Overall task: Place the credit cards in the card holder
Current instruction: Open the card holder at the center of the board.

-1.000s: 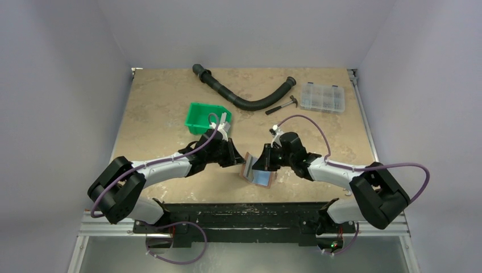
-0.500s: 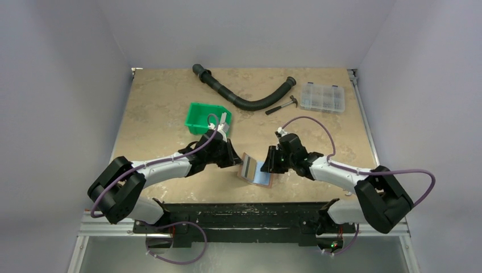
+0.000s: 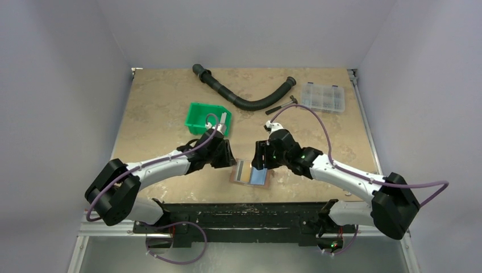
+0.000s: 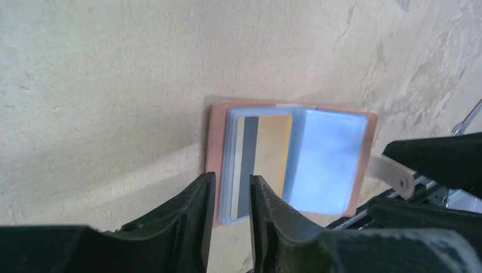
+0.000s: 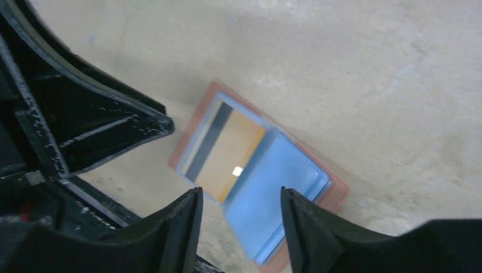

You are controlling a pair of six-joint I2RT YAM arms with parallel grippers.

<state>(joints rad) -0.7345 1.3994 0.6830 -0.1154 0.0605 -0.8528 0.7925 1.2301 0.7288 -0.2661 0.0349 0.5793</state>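
The card holder (image 3: 233,176) lies spread flat on the table near its front edge, showing a reddish-brown rim (image 4: 211,141) (image 5: 336,191). A yellow-gold credit card (image 4: 274,149) (image 5: 234,152) with a dark stripe sits in its left sleeve. The right sleeve is light blue, with no card seen in it. My left gripper (image 3: 232,161) (image 4: 233,193) hovers at the holder's left edge, jaws a narrow gap apart with nothing gripped. My right gripper (image 3: 258,161) (image 5: 241,196) hangs over the blue sleeve, jaws wide apart and empty.
A green bin (image 3: 206,116) stands behind the left gripper. A black ribbed hose (image 3: 244,96), a small hammer (image 3: 281,106) and a clear compartment box (image 3: 323,96) lie at the back. The table's front edge runs just below the holder.
The holder, held tilted up between both grippers a second ago, now lies flat on the table. Both grippers have opened and let go; the right one opened first.
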